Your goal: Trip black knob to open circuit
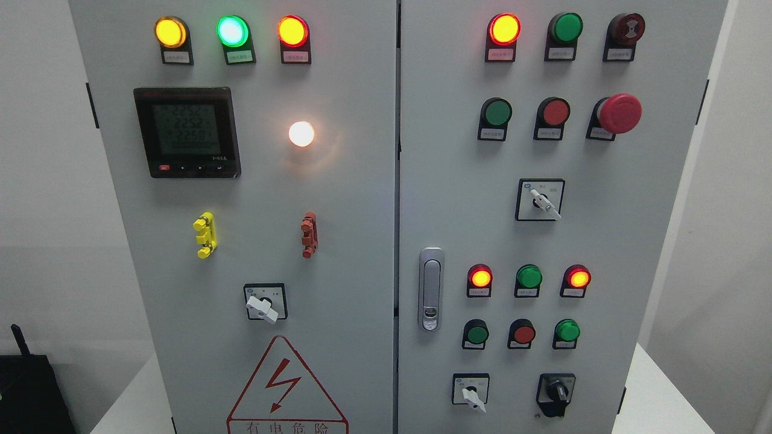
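A black rotary knob (558,392) sits at the lower right of the right cabinet door (633,241), with its handle standing roughly upright. Left of it on the same door is a white selector switch (471,393). Neither of my hands nor either arm shows anywhere in the head view. Nothing touches the black knob.
The grey cabinet has two doors with lit and unlit indicator lamps, a red mushroom stop button (619,113), a silver door handle (430,288), a digital meter (186,132) and two more white selectors (544,203) (262,307). A black device (30,386) stands at the lower left.
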Robot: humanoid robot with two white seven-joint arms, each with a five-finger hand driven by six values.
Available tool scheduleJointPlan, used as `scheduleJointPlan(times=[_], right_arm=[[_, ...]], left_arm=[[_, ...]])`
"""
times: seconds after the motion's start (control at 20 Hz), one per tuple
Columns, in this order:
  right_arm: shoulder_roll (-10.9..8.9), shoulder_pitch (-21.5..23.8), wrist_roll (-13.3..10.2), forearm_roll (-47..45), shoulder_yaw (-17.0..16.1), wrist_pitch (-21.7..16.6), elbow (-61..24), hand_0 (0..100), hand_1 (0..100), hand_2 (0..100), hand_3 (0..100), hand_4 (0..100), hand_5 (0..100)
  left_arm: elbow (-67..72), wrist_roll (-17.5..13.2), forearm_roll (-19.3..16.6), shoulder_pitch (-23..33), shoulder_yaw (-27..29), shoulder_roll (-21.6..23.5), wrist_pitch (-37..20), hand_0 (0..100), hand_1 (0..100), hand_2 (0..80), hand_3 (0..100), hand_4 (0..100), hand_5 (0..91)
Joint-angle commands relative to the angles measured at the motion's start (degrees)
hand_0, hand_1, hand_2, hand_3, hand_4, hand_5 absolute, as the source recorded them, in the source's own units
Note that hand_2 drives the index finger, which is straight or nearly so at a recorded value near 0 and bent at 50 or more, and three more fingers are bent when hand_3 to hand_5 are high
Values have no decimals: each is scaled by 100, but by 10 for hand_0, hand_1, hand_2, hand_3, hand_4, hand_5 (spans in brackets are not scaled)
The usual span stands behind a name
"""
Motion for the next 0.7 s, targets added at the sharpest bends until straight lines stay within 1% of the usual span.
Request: scheduleJointPlan(times=[0.0, 0.05, 0.2, 0.3, 0.35, 0.5, 0.65], right_arm=[[19, 11, -71, -13, 2, -416, -64, 0, 137, 0, 410, 276, 107], [19, 2, -71, -13, 11, -583, -56, 0, 136, 0, 472, 313, 143], [19, -7, -115, -13, 11, -953, -73, 0, 125, 0, 590, 380, 197], [36, -16, -281, -13, 19, -1137, -161, 0, 114, 0, 635, 419, 220], [45, -16, -326, -13, 37, -1217, -205, 0, 104, 0, 662, 456, 257], [71, 11, -335, -13, 37, -1428, -433, 0, 84, 0, 694, 505, 295], [72, 72, -440, -13, 81, -1481, -714, 0, 73, 0, 711, 530, 319]], left_arm=[[-1, 0, 14, -14, 7, -9, -19, 120, 389, 0, 0, 0, 0], [-1, 0, 14, -14, 7, -9, -10, 120, 389, 0, 0, 0, 0], [-1, 0, 14, -14, 7, -9, -19, 120, 389, 0, 0, 0, 0], [-1, 0, 14, -14, 7, -9, -19, 120, 389, 0, 0, 0, 0], [-1, 0, 14, -14, 7, 0, -19, 120, 389, 0, 0, 0, 0], [-1, 0, 14, -23, 7, -9, -19, 120, 389, 0, 0, 0, 0], [-1, 0, 14, -14, 7, -9, -19, 120, 389, 0, 0, 0, 0]])
